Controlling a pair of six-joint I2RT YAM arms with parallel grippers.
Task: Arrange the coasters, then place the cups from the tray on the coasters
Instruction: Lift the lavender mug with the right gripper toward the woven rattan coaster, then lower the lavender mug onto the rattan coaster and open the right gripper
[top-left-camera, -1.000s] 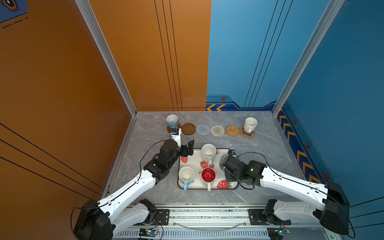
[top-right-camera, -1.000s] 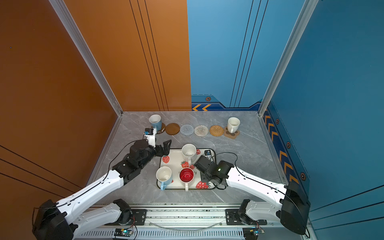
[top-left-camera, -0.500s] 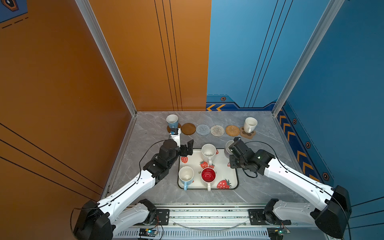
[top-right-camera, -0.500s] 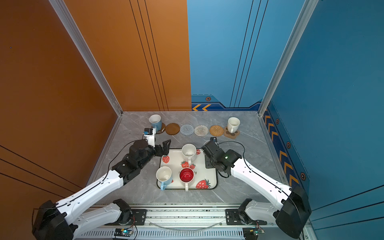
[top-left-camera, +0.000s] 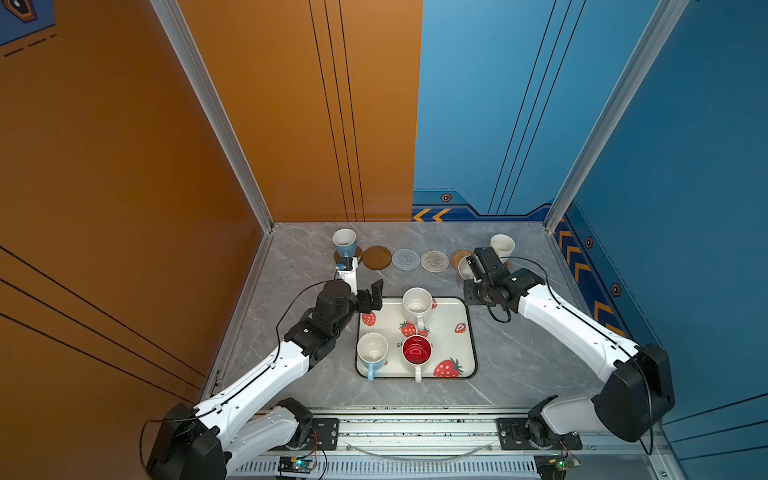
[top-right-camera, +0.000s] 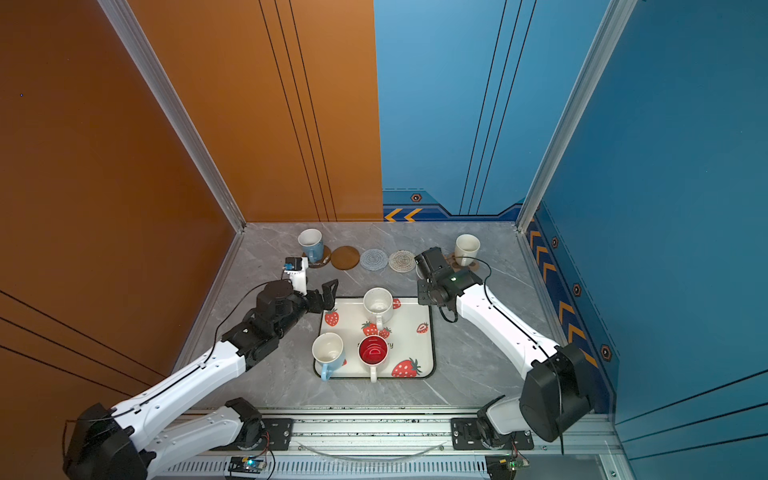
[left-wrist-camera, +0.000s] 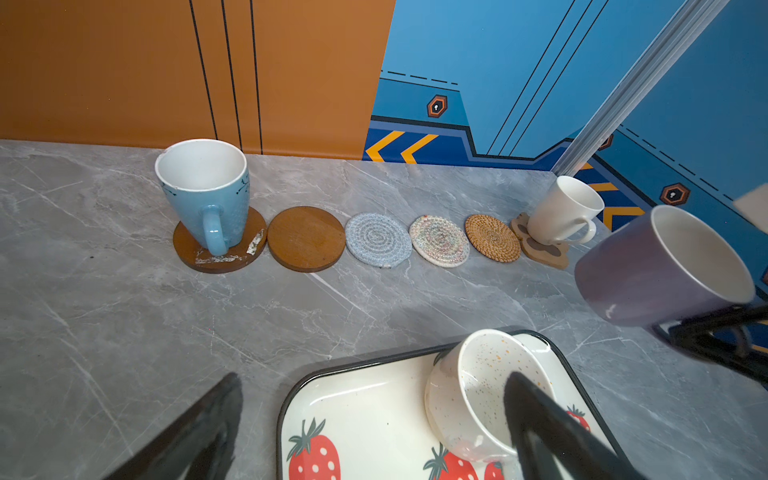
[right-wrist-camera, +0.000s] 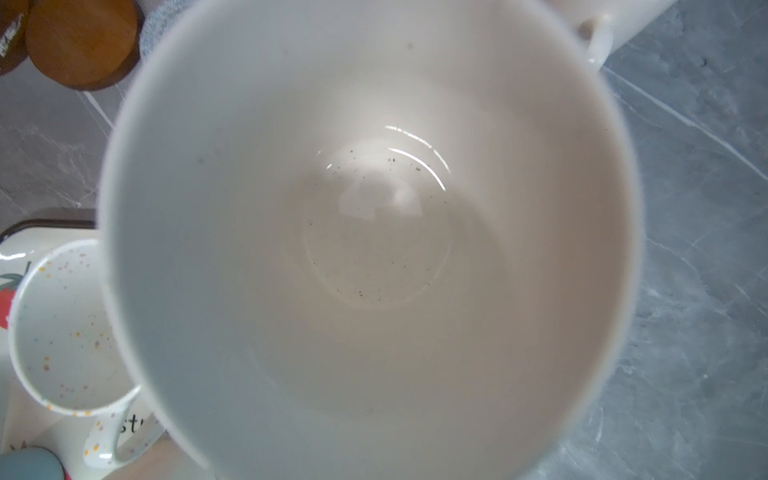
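My right gripper (top-left-camera: 473, 266) is shut on the lavender cup (left-wrist-camera: 660, 266) and holds it in the air short of the tan woven coaster (left-wrist-camera: 492, 238); the cup's white inside (right-wrist-camera: 374, 232) fills the right wrist view. The other coasters lie in a row along the back: brown (top-left-camera: 377, 257), grey (top-left-camera: 406, 259), cream (top-left-camera: 435, 261). A light blue cup (top-left-camera: 344, 242) stands on the leftmost brown coaster (left-wrist-camera: 220, 255), a white cup (top-left-camera: 502, 246) on the paw-print coaster (left-wrist-camera: 544, 251). The tray (top-left-camera: 457, 345) holds a speckled white cup (top-left-camera: 417, 303), a light blue cup (top-left-camera: 372, 351) and a red-inside cup (top-left-camera: 417, 351). My left gripper (left-wrist-camera: 374, 380) is open at the tray's far left corner.
The orange wall (top-left-camera: 291, 124) and blue wall (top-left-camera: 498, 124) close off the back just behind the coaster row. Side walls stand left and right. Grey marble table (top-left-camera: 299, 266) shows between the tray and the coasters. A metal rail (top-left-camera: 415, 428) runs along the front edge.
My right gripper has lifted the lavender cup off the tray and carried it back and right toward the coaster row. The left arm has stayed still.
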